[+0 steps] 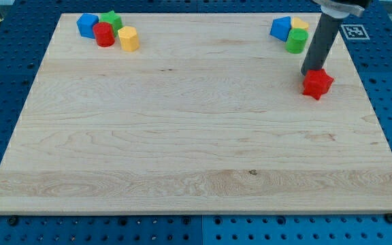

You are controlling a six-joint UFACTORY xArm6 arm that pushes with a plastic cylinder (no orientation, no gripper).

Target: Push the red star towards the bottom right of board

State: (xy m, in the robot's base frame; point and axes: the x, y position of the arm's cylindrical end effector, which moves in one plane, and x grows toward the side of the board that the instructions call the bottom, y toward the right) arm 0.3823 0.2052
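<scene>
The red star [318, 84] lies on the wooden board [196, 136] near the view's right edge, in the upper part. My dark rod comes down from the view's top right, and my tip [309, 72] sits just above and slightly left of the red star, touching or almost touching its upper edge.
Above-left of the star is a cluster: a blue block [280, 28], a yellow block [299, 24] and a green cylinder [296, 41]. At the top left are a blue block [86, 25], a green star [111, 21], a red cylinder [104, 34] and a yellow hexagonal block [128, 39].
</scene>
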